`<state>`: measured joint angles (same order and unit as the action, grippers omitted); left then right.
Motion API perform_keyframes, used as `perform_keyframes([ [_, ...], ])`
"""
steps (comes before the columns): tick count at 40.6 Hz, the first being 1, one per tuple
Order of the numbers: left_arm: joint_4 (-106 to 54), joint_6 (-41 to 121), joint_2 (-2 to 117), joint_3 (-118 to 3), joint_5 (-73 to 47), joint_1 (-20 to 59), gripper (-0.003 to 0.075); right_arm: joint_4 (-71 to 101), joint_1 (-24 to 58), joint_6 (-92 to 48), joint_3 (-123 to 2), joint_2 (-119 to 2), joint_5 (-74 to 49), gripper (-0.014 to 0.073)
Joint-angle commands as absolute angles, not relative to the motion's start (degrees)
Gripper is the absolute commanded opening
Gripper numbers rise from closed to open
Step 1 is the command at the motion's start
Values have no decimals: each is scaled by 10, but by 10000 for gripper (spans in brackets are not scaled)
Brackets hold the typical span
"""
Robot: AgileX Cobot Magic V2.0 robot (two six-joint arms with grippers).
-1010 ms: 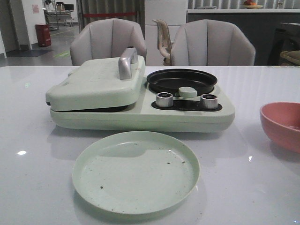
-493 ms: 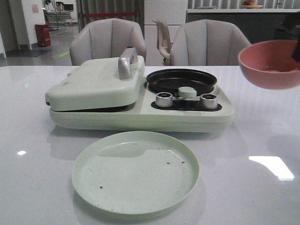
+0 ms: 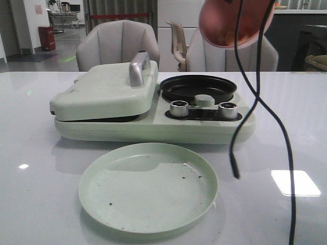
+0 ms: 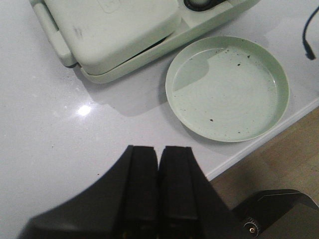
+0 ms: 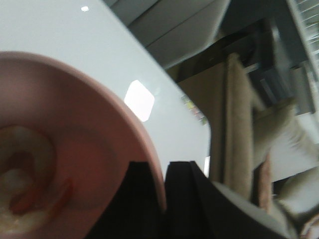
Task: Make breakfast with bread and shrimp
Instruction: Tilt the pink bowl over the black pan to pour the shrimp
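1. Nearest the robot, the green plate [image 3: 148, 188] is sitting on the white table [image 3: 36, 199] just in front of the breakfast maker [image 3: 153, 109]; it is carrying only a few dark crumbs, and I judge it is waiting there to receive the finished food.
2. The left gripper [image 4: 158, 186] is hanging above the table on the near left side of the breakfast maker, its two black fingers pressed together with nothing between them, apparently parked out of the way.
3. A black cable [image 3: 265, 112] is dangling in front of the breakfast maker's right end, trailing from the raised right arm.
4. On the breakfast maker, the pale lid [image 3: 104, 92] with its metal handle [image 3: 138, 66] is lying closed over the left half, so no bread is showing in any view; it may be under that lid, but I cannot tell.
5. The round black pan [image 3: 198, 88] on the right half is sitting open and empty, behind two silver knobs [image 3: 179, 108].
6. Above and just behind that pan, the right gripper [image 5: 164, 186] is clamping the rim of the pink bowl [image 3: 235, 23], one finger inside and one outside, and tilting it toward the camera.
7. The shrimp [image 5: 27, 174] is lying inside the bowl, pale with orange streaks; the tilt suggests it is about to be tipped into the pan.
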<state>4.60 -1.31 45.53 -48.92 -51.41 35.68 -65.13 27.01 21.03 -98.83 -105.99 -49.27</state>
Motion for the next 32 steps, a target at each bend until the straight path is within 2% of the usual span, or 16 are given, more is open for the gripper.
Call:
perform_keyframes([
  [1, 50, -19, 451, -504, -480, 361, 99, -827, 291, 290, -1010, -1043, -500, 44],
  [16, 55, -19, 451, -504, -481, 361, 98, -1031, 316, 326, -1010, -1086, -545, 44],
  [32, 65, -19, 451, -504, -485, 361, 98, -1031, 321, 314, -1062, -1086, -539, 44],
])
